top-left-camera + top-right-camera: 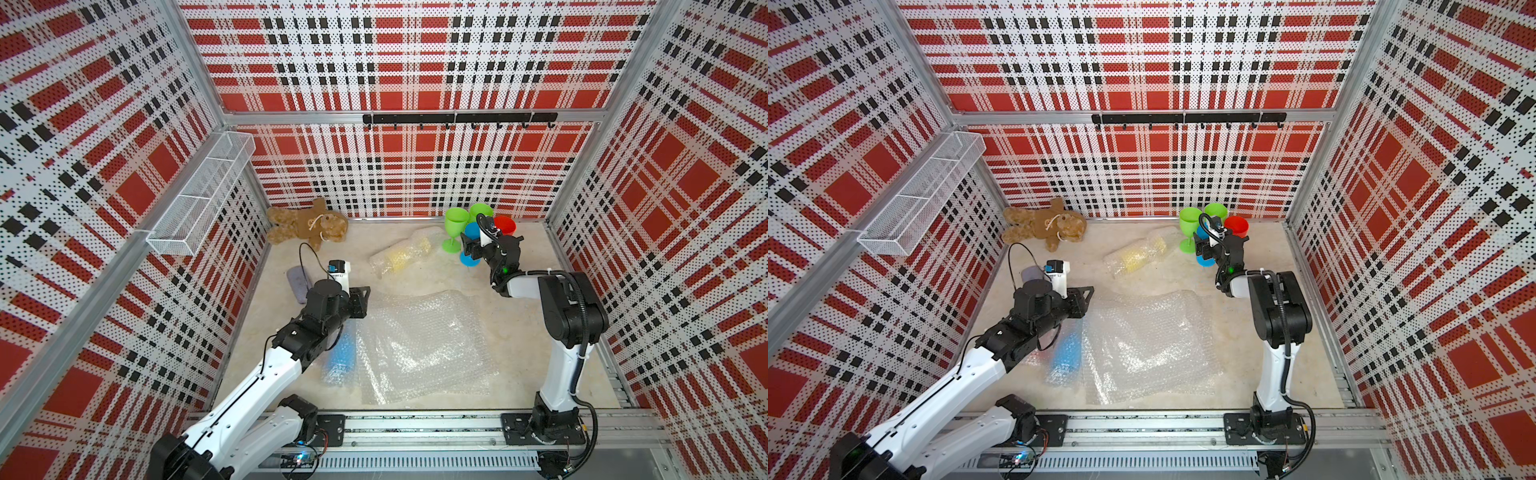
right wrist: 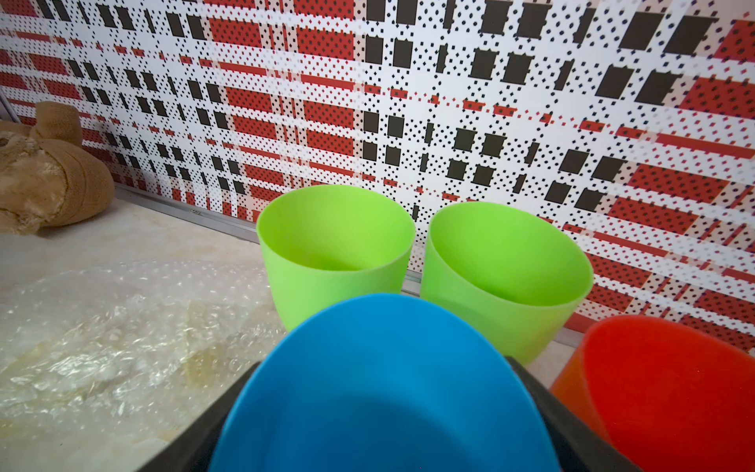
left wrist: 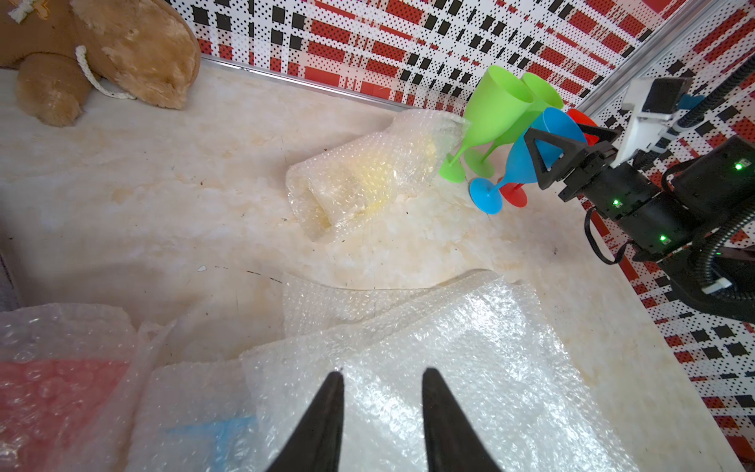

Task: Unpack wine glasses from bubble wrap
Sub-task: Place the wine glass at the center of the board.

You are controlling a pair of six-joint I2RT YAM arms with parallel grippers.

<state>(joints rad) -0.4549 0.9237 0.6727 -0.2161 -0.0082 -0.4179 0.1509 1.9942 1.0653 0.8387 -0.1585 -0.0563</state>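
Your right pincer (image 3: 570, 143) straddles the blue goblet (image 2: 384, 367) at the bowl, clamped or loose you cannot tell; left pincer (image 3: 383, 372) partly apart, empty, over the bubble wrap (image 3: 470, 327).

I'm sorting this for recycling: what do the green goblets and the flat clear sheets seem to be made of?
The green goblets look like opaque moulded plastic, satin-smooth: even colour, thin rims, soft highlights. The flat sheets look like clear, glossy bubble wrap: rows of dimples, bright glints, tabletop showing through.
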